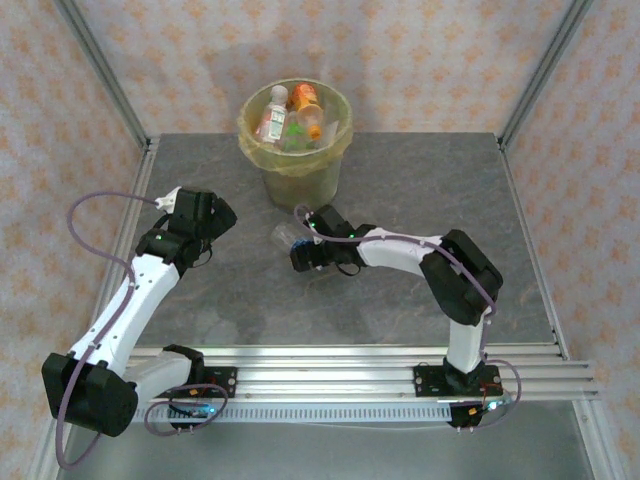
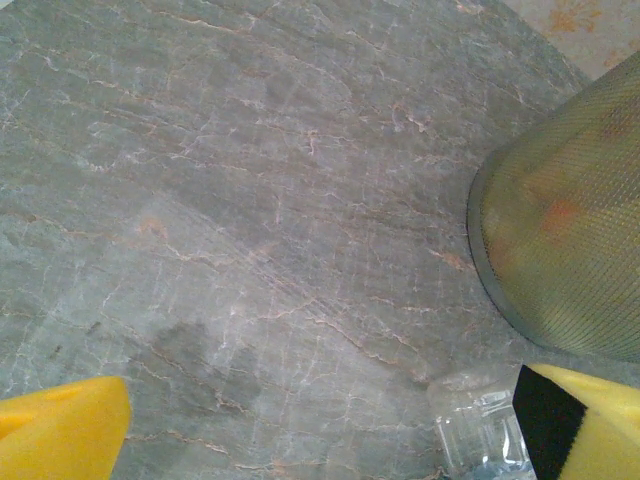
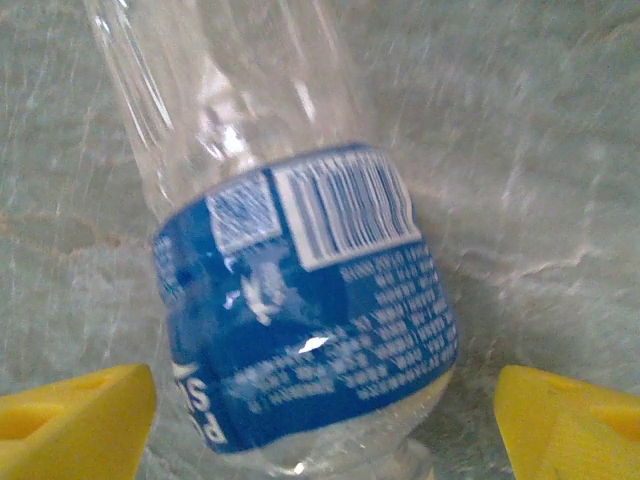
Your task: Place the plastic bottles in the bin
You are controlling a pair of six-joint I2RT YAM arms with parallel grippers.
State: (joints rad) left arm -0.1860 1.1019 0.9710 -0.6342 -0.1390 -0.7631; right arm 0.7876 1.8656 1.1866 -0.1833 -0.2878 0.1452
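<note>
My right pincer point(image 3: 322, 410) is spread wide around a clear bottle point(image 3: 300, 300) with a blue label, lying on the grey desk point(image 3: 560, 150). Its yellow fingers point(image 3: 70, 420) flank the bottle; I cannot tell whether they touch it. My left pincer point(image 2: 320, 430) is spread too, holding nothing, near the bin point(image 1: 295, 165). Several bottles point(image 1: 273, 118) sit inside the bin, at the desk's far edge.

Bare table point(image 1: 420, 190) lies open left and right; the bin point(image 1: 300, 180) and 1 blue-labelled bottle point(image 3: 300, 330) block the far centre.
</note>
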